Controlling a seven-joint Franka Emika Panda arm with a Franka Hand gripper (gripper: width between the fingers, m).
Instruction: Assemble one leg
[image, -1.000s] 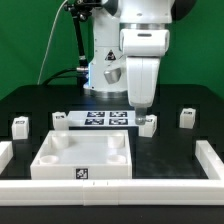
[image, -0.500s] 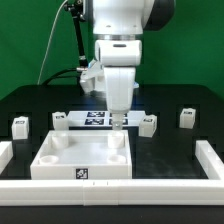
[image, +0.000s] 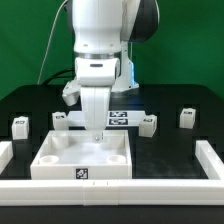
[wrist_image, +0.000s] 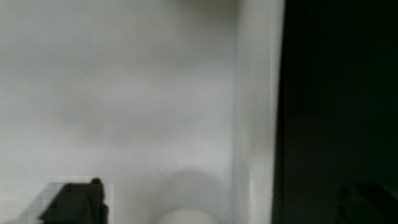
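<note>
Four small white tagged legs stand on the black table: one at the exterior view's far left, one behind the tabletop's left corner, one right of centre, and one at the right. My gripper points down over the far edge of the white tray-like tabletop, between the second and third legs, and touches none of them. In the blurred wrist view the gripper has its dark fingers wide apart with the white tabletop's raised far edge between them.
The marker board lies behind the tabletop, partly hidden by the arm. White rails run along the front, left and right of the table. The arm's base stands at the back centre.
The arm has swept from above the right-of-centre leg toward the exterior view's left, ending over the tabletop's far edge. All four legs stay where they were.
</note>
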